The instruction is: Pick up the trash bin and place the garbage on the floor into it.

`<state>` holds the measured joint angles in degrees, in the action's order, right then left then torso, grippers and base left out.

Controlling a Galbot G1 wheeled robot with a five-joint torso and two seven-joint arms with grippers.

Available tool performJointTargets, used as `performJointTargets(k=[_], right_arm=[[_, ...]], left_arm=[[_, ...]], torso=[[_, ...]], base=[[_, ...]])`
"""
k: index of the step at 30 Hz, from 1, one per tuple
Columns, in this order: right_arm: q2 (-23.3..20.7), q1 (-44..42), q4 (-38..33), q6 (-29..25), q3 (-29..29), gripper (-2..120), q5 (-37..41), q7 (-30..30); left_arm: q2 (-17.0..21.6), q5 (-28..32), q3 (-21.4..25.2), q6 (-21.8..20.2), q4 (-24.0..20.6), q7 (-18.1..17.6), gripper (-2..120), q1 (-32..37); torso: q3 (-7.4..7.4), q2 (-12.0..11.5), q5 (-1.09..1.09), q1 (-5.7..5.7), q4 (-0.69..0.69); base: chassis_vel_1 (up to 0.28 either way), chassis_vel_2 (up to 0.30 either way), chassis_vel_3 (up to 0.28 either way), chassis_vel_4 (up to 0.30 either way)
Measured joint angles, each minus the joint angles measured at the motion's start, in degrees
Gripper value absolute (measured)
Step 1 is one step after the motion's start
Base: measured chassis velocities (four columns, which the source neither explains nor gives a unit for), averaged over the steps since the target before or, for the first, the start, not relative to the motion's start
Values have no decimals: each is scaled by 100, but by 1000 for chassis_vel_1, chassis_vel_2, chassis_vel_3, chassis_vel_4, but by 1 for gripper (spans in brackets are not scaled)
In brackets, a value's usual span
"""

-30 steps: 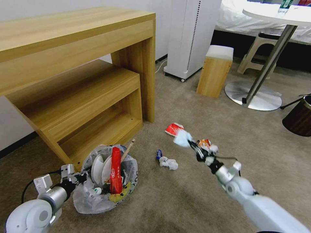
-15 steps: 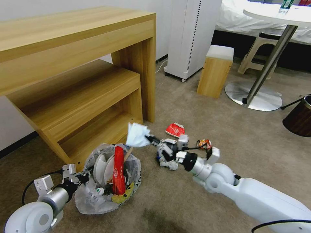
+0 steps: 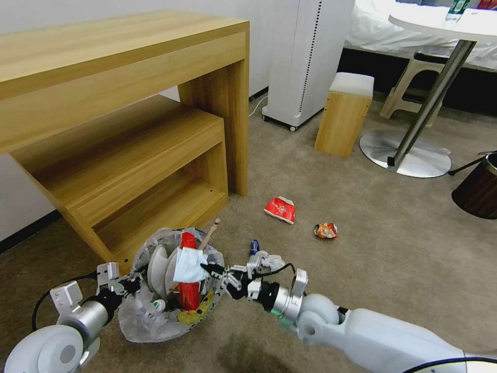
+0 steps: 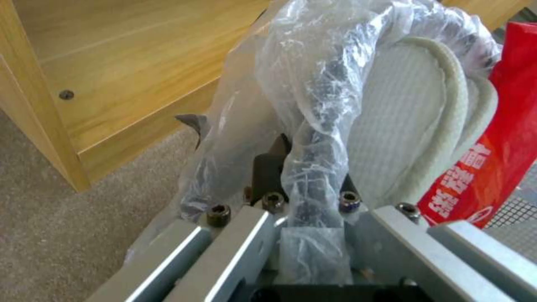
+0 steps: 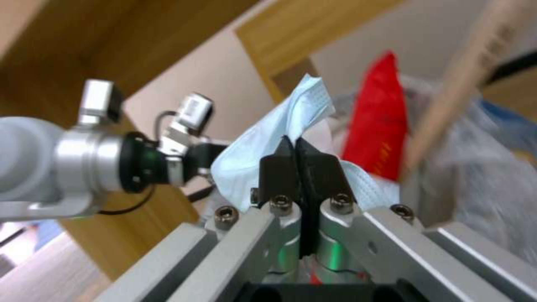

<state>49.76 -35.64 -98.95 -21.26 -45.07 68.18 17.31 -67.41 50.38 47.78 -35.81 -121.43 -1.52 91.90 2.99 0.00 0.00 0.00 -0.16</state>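
Head view: right gripper (image 3: 211, 269) now down at the rim of the trash bin (image 3: 155, 311), fingers pinched shut on a soft pleated blue mask (image 3: 188, 264) held higher and farther right half a second ago. Left gripper (image 3: 128, 285) clamped on the crinkly clear liner at the bin's rim; inside, white slippers (image 4: 402, 126), wooden stick (image 3: 209, 234), glossy red wrapper (image 3: 189, 290) with white characters, unreadable. On the beige carpet (image 3: 362, 280): crumpled tissue (image 3: 272, 260), red packet (image 3: 280, 209), orange can (image 3: 326, 230).

bin (image 3: 135, 324): my front-left, in front of the shelf unit (image 3: 124, 140)
garbage (image 3: 280, 209): on the carpet (image 3: 393, 248), off to its right
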Motion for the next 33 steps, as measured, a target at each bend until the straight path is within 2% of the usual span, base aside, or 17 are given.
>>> performJointTargets(k=[10, 22, 24, 26, 28, 31, 32, 33], right_arm=[[231, -50, -167, 243, -84, 0, -69, -1205], [665, 176, 5, 382, -503, 0, -306, -1998], [689, 190, 14, 383, -531, 3, -330, -2013], [719, 218, 0, 383, -563, 14, -353, -2021], [725, 234, -25, 383, -582, 17, -354, -2017], [712, 294, -137, 385, -673, 32, -348, -1999], [712, 294, -137, 385, -673, 32, -348, -1999], [689, 304, -188, 390, -689, 37, -343, -2000]], left_arm=[[-27, -23, -58, 8, 64, 11, 1, -42], [-25, -22, -33, 24, 15, 24, 1, 8], [-27, -22, -27, 24, 11, 25, 1, 13], [-38, -23, -10, 26, -1, 29, 1, 32], [-45, -23, 1, 27, -3, 30, 1, 37], [-69, -25, 61, 31, -12, 31, 1, 64], [-69, -25, 61, 31, -12, 31, 1, 64], [-69, -25, 74, 33, -12, 31, 1, 66]], torso=[[0, 0, 0, 0, 0], [0, 0, 0, 0, 0], [0, 0, 0, 0, 0], [0, 0, 0, 0, 1], [0, 0, 0, 0, 1], [0, 0, 0, 0, 1], [0, 0, 0, 0, 1], [0, 0, 0, 0, 1]], base=[[0, 0, 0, 0], [0, 0, 0, 0], [0, 0, 0, 0], [0, 0, 0, 0], [0, 0, 0, 0], [0, 0, 0, 0], [0, 0, 0, 0], [0, 0, 0, 0]])
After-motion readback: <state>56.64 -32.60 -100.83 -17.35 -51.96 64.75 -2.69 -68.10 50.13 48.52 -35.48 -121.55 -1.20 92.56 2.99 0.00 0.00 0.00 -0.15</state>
